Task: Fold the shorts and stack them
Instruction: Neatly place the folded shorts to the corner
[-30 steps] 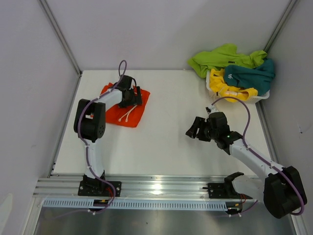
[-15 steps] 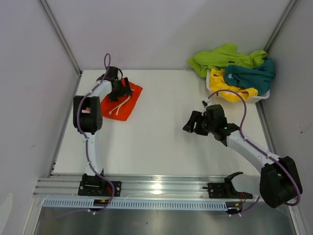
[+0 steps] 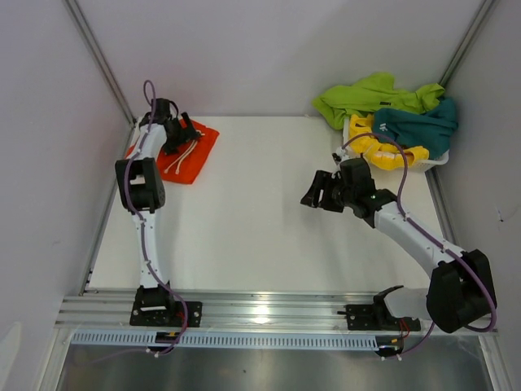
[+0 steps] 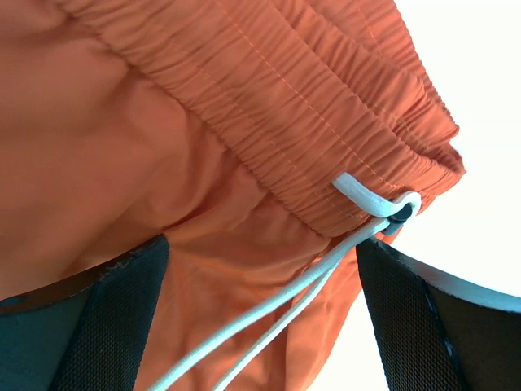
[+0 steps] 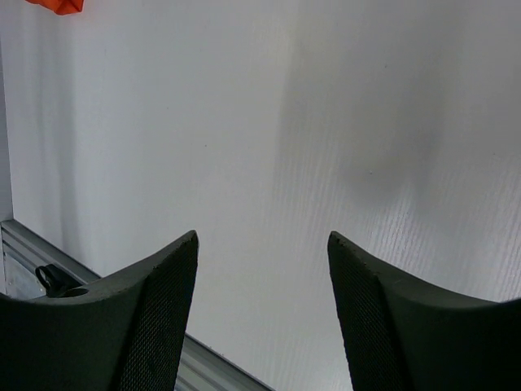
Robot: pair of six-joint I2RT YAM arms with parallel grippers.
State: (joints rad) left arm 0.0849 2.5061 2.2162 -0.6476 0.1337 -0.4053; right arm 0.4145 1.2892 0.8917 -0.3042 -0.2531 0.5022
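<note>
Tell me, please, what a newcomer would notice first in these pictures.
The bright orange shorts lie at the far left corner of the table, the left pincer open right above their white drawstring. At the far right, lime green shorts, teal shorts and yellow shorts are heaped in and over the white basket. The right pincer hangs open over the table.
</note>
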